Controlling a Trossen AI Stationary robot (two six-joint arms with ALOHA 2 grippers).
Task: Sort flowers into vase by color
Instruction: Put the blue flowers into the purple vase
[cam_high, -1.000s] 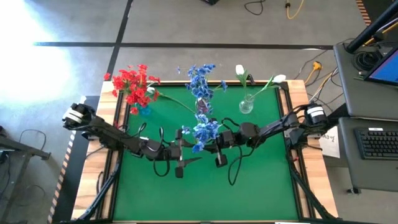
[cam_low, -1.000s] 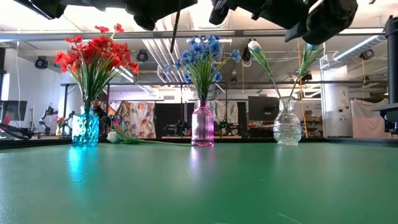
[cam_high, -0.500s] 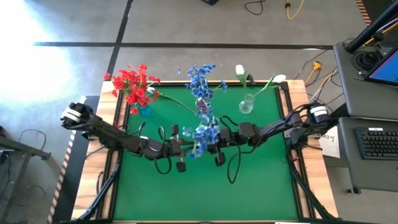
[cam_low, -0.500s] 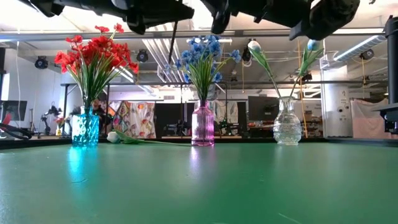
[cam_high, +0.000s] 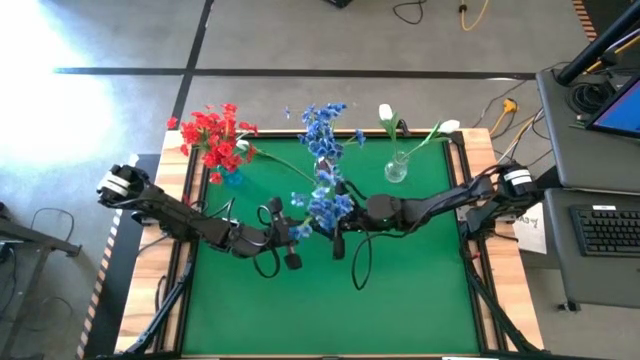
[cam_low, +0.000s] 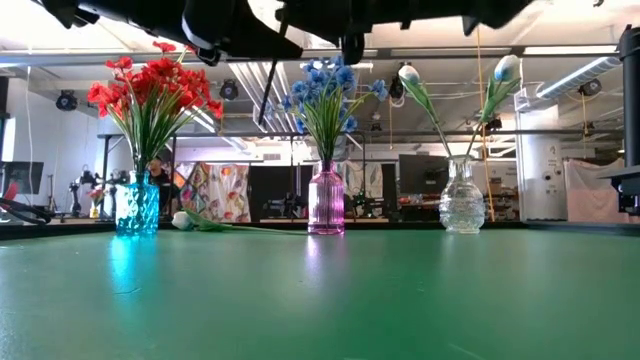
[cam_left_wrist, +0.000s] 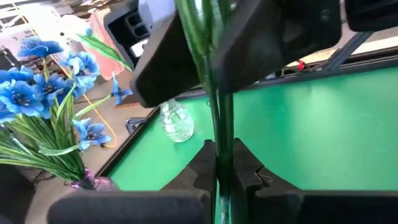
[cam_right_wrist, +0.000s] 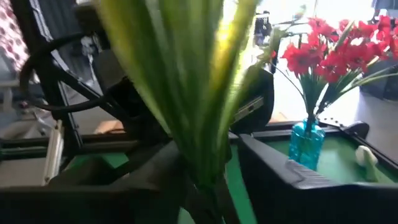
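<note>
1. You will find no brand, label or writing that can be read in any view.
2. Your left gripper (cam_high: 284, 232) sits just left of the overhead frame's centre, its arm reaching in from the left edge. It is clenched on the green stem (cam_left_wrist: 219, 134) of the blue flower bunch (cam_high: 325, 208), which the left wrist view shows pinched between the fingers (cam_left_wrist: 202, 167).
3. Your right gripper (cam_high: 345, 222) meets it from the right at the frame's centre. Its fingers (cam_right_wrist: 273, 171) stand apart on either side of the same stems, loosened rather than clamped.
4. Along the top of the green table (cam_high: 420, 300) stand three vases: the teal vase (cam_low: 137, 207) with red flowers (cam_low: 152, 85) at upper left, the pink vase (cam_low: 326, 200) with blue flowers (cam_low: 330, 85) in the middle, and the clear vase (cam_low: 462, 208) with white buds (cam_low: 506, 68) at upper right.
5. One white flower (cam_low: 184, 221) lies on the table beside the teal vase.
</note>
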